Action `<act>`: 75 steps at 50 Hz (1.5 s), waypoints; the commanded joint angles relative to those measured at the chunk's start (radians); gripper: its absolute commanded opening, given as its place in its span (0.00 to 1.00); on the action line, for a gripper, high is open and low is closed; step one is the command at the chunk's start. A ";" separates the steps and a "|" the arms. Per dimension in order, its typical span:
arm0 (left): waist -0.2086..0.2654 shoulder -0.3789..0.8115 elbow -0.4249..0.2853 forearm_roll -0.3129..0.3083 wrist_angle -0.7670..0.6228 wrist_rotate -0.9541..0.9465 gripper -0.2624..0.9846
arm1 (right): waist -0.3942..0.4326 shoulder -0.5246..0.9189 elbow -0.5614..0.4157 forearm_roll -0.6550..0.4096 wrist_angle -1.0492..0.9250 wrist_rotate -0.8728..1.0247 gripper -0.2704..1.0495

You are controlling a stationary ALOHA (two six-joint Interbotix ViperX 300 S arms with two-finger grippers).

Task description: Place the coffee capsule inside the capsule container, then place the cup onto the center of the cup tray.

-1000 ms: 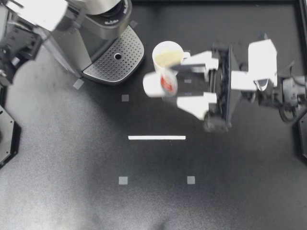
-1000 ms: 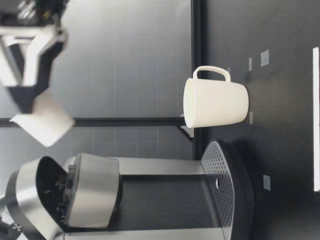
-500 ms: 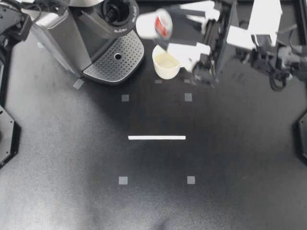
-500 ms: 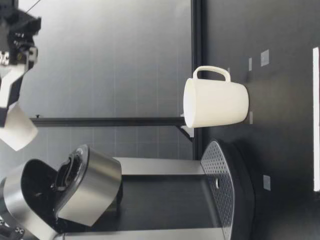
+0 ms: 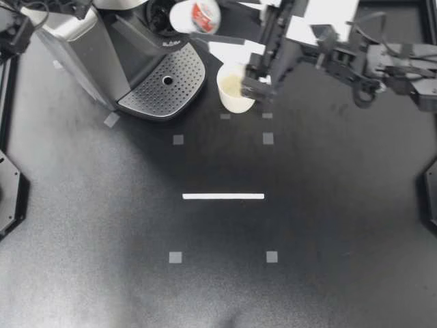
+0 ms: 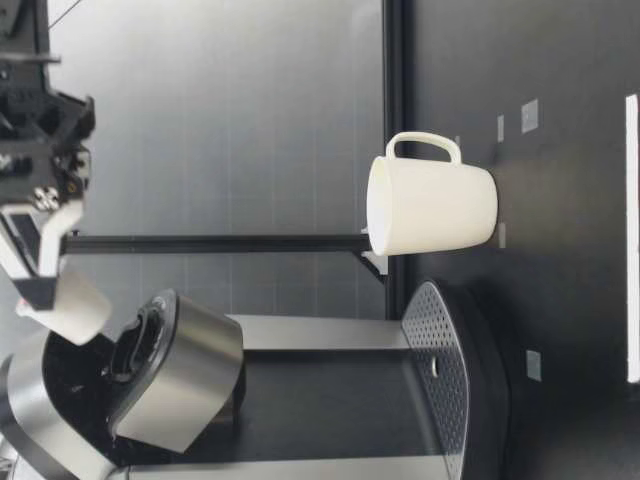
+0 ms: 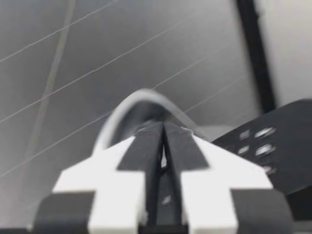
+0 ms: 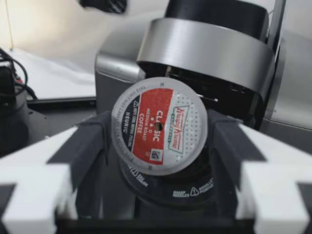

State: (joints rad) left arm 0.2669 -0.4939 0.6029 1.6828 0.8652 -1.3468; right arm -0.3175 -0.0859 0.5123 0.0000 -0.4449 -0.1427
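My right gripper [image 5: 205,20] is shut on the coffee capsule [image 5: 196,15], a white pod with a red foil lid. It holds the pod over the coffee machine's open capsule container [image 5: 161,11]. In the right wrist view the capsule [image 8: 158,126] sits between both fingers, just ahead of the container's dark opening [image 8: 195,92]. In the low view the capsule [image 6: 72,307] hangs close above the open container. The white cup [image 5: 233,89] stands on the table beside the perforated cup tray [image 5: 179,74]. My left gripper [image 7: 163,146] is shut with nothing in it.
The coffee machine [image 5: 102,48] fills the table's back left. My left arm [image 5: 13,27] shows only at the far left corner behind it. A white tape line [image 5: 222,196] and small grey markers [image 5: 175,257] lie on the dark table.
My right gripper carried the capsule from beside the cup, up and back, to just over the machine's open head. The machine's lid swung further open. The cup stayed put.
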 commanded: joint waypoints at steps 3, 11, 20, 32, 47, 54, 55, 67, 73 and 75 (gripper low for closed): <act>0.003 -0.044 -0.012 0.003 -0.098 -0.028 0.31 | -0.011 0.003 -0.049 -0.002 0.012 -0.011 0.62; 0.003 -0.097 -0.009 0.005 -0.195 -0.063 0.31 | -0.017 0.021 -0.067 -0.002 0.017 -0.028 0.62; 0.003 -0.138 0.002 0.005 -0.233 -0.071 0.31 | -0.021 0.040 -0.081 -0.002 0.029 -0.029 0.62; 0.003 -0.155 0.008 0.005 -0.242 -0.071 0.31 | -0.026 0.058 -0.097 -0.005 0.060 -0.034 0.62; 0.003 -0.155 0.017 0.005 -0.242 -0.072 0.31 | -0.026 0.091 -0.126 -0.003 0.083 -0.072 0.62; 0.003 -0.156 0.018 0.005 -0.242 -0.072 0.31 | -0.026 0.107 -0.143 -0.003 0.092 -0.077 0.62; 0.003 -0.156 0.018 0.005 -0.241 -0.072 0.31 | -0.026 0.110 -0.146 -0.003 0.092 -0.077 0.62; 0.003 -0.163 0.023 0.005 -0.242 -0.072 0.31 | -0.026 0.130 -0.160 -0.005 0.091 -0.080 0.63; 0.003 -0.170 0.029 0.003 -0.242 -0.074 0.31 | -0.026 0.132 -0.161 -0.005 0.084 -0.087 0.68; 0.003 -0.175 0.032 0.003 -0.242 -0.080 0.31 | -0.026 0.132 -0.161 -0.005 0.078 -0.091 0.70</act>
State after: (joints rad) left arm 0.2669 -0.6550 0.6427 1.6828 0.6243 -1.4205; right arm -0.3375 0.0614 0.3789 -0.0031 -0.3513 -0.2286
